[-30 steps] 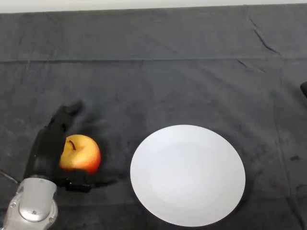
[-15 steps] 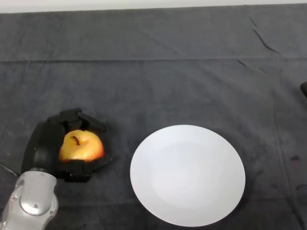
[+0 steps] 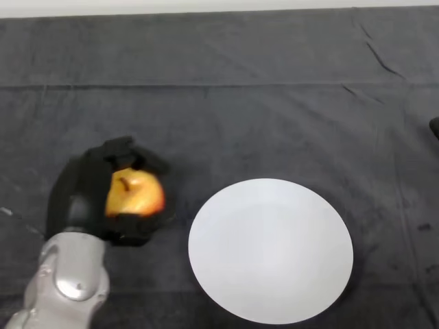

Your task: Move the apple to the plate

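Head view of a counter [image 3: 226, 123] draped in dark grey cloth. One round yellow-and-red apple [image 3: 135, 194] with a short brown stem sits near the counter's left edge, toward the front, enclosed by the robot's black left hand [image 3: 81, 195]. The hand's fingers [image 3: 125, 152] curl over the far side of the apple and its thumb [image 3: 137, 225] wraps under the near side, so the hand is closed around the fruit; the stem end faces upward and stays uncovered. Whether the apple rests on the cloth or is raised off it cannot be told from this view. One flat, round white plate [image 3: 271, 250] lies near the front edge, right of centre, well apart from the apple and bare of any load.

Handling, as a judgement: the apple is probably firm and rigid, of moderate weight for its size, with a smooth, waxy skin that could slide against hard fingers. Its roundness offers no edge or handle, so the widest girth is the sensible place to hold it, with fingers and thumb on opposite sides, as here. Too hard a squeeze may bruise the flesh; too light a hold may let it roll out. Once set on the plate it may roll, since the plate looks shallow.

Count: one apple, one plate, one hand visible.
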Motion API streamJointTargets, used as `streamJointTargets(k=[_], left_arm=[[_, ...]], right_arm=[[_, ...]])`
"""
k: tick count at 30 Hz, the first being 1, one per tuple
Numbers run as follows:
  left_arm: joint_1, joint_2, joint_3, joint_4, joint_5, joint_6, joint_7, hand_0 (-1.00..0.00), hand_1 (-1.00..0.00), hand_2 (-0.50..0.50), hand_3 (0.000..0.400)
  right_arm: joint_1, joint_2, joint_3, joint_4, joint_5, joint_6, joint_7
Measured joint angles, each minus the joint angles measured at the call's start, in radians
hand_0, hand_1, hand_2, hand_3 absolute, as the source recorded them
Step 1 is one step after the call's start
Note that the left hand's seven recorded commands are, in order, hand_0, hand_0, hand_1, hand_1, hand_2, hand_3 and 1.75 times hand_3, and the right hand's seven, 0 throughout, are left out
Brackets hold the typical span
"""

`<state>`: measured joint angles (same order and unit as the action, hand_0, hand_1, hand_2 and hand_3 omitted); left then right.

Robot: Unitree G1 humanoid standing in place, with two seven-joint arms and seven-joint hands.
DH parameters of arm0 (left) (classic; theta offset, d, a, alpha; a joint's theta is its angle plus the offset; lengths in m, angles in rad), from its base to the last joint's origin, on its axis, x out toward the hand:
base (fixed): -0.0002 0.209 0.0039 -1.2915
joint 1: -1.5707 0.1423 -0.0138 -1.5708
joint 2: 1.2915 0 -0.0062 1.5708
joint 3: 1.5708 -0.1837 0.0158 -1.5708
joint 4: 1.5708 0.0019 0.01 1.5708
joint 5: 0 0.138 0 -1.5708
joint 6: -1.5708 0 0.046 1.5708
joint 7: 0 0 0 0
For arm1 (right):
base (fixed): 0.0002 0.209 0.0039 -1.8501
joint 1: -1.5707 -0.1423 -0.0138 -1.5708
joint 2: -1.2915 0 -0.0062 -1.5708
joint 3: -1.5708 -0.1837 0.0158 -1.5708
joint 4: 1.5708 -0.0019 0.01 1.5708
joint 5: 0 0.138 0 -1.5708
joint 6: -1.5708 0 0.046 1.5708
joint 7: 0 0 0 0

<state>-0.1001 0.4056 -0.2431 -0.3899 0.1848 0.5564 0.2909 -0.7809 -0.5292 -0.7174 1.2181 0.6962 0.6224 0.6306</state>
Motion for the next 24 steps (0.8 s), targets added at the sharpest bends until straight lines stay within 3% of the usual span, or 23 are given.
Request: streamJointTargets(k=[8, 17, 24], left_arm=[[-0.049, -0.013, -0.097, -0.097, 0.070, 0.059, 0.021, -1.00, -1.00, 0.00, 0.400], [-0.059, -0.024, -0.183, -0.106, 0.107, 0.061, 0.044, -1.00, -1.00, 0.00, 0.400], [-0.118, -0.035, -0.243, -0.106, 0.108, 0.058, 0.062, -1.00, -1.00, 0.00, 0.400]], right_arm=[[0.000, 0.000, 0.0000, 0.000, 0.0000, 0.000, 0.0000], [0.000, 0.000, 0.0000, 0.000, 0.0000, 0.000, 0.0000], [0.000, 0.000, 0.0000, 0.000, 0.0000, 0.000, 0.0000]])
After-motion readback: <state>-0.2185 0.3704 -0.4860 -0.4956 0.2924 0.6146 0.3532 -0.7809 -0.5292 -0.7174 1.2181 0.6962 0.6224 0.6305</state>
